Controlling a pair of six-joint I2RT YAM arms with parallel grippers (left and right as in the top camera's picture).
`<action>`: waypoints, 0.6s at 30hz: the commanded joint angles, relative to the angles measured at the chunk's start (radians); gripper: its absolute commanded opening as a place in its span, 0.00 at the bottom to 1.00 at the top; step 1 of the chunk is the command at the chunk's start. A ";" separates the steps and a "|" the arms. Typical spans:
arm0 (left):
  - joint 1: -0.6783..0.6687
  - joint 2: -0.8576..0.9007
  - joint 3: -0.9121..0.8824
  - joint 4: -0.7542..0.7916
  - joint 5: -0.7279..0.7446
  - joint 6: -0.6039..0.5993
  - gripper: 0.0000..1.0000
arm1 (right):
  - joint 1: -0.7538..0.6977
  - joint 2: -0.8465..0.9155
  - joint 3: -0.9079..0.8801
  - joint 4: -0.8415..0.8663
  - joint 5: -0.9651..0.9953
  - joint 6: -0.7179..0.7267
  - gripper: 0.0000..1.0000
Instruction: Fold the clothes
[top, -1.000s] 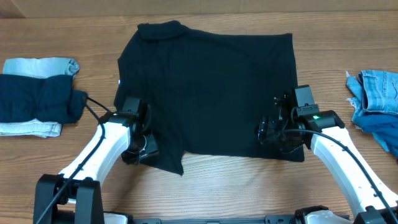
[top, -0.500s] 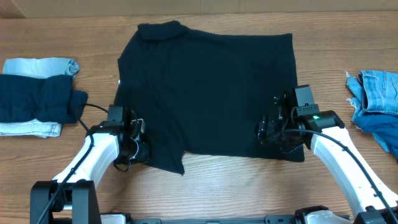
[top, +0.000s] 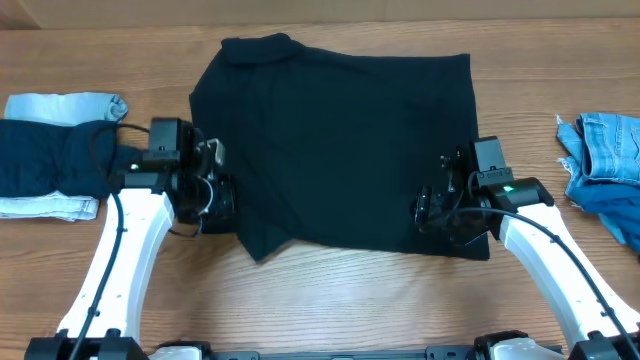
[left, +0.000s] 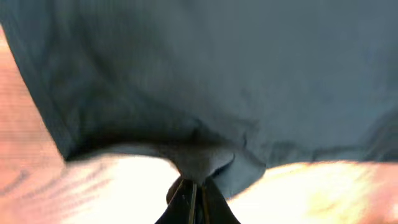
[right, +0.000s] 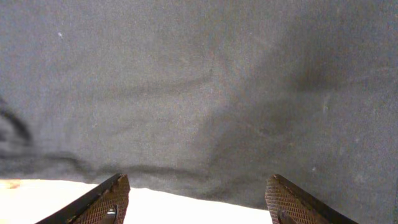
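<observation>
The black garment (top: 340, 140) of the clothes lies spread flat across the middle of the table. My left gripper (top: 216, 196) is at its near left edge, shut on a pinch of that cloth. In the left wrist view the closed fingertips (left: 193, 194) bite a bunched fold of the black garment (left: 217, 74). My right gripper (top: 436, 212) sits over the near right edge. In the right wrist view it (right: 199, 202) stands open, its fingers (right: 107, 199) wide apart just in front of the hem of the black garment (right: 205, 93), with nothing between them.
At the far left is a folded pile with a dark navy piece (top: 60, 158) over light-blue cloth (top: 70, 105). At the right edge lie light-blue denim (top: 605, 145) and a bright blue garment (top: 612, 205). Bare wood runs along the near side.
My left gripper shut on the cloth near the near left corner, then lifted it up and back. The near left corner has drawn in. The right arm has not moved.
</observation>
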 joint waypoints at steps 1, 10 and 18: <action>0.000 -0.010 0.048 0.042 -0.002 -0.068 0.04 | -0.001 0.019 -0.001 -0.009 -0.001 0.042 0.74; 0.000 -0.009 0.048 0.126 -0.113 -0.101 0.04 | -0.002 0.114 -0.033 0.028 0.048 0.106 0.73; 0.000 0.026 0.048 0.296 -0.132 -0.071 0.04 | -0.002 0.036 -0.028 0.030 -0.004 -0.035 0.74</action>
